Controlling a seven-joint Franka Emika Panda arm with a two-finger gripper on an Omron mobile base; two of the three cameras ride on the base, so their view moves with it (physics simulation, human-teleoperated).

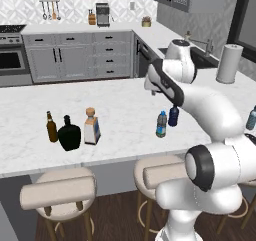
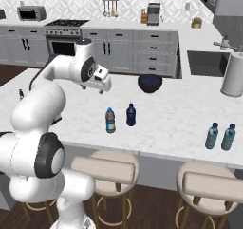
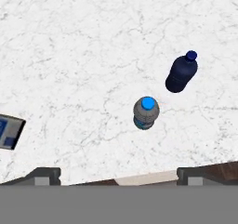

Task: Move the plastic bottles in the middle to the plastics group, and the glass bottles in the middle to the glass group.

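Note:
Two plastic bottles stand mid-counter: a clear one with a blue label and a solid dark blue one. My gripper hovers above the counter to their left, open and holding nothing. The squarish glass bottle with the tan stopper stands upright beside the black flask and the slim brown bottle; in the hand view its label peeks in at the left edge. Pale teal bottles stand at the counter's right end.
A white paper-towel roll stands at the far right. A dark bowl sits behind the two plastic bottles, near the sink. Stools line the counter's near edge.

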